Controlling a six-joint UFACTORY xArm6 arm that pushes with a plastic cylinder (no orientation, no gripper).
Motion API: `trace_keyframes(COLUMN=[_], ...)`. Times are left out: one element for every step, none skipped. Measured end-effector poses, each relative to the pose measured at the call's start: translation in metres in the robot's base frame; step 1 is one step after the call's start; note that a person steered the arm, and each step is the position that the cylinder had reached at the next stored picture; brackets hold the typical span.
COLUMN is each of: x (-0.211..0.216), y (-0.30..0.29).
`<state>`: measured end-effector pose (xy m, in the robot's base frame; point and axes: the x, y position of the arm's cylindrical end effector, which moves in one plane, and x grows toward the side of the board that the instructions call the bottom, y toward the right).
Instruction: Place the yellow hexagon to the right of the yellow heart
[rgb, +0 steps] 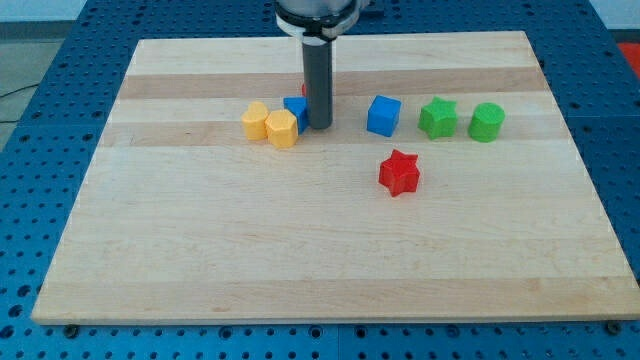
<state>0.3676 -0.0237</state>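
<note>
The yellow heart (256, 120) lies left of the board's centre. The yellow hexagon (283, 129) touches its right side, slightly lower in the view. My tip (319, 126) stands just to the right of the hexagon, apart from it by a small gap. A blue block (295, 109) sits right behind the hexagon, against the rod's left side and partly hidden by it. A sliver of a red block (304, 90) shows behind the rod.
A blue cube (383, 115), a green star (437, 118) and a green cylinder stand in a row to the right. A red star (399, 172) lies below them. The wooden board (320, 260) ends at blue perforated table.
</note>
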Motion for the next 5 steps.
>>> trace_keyframes(x=[0.016, 0.031, 0.024, -0.007, -0.05], y=[-0.007, -0.024, -0.056, -0.072, -0.083])
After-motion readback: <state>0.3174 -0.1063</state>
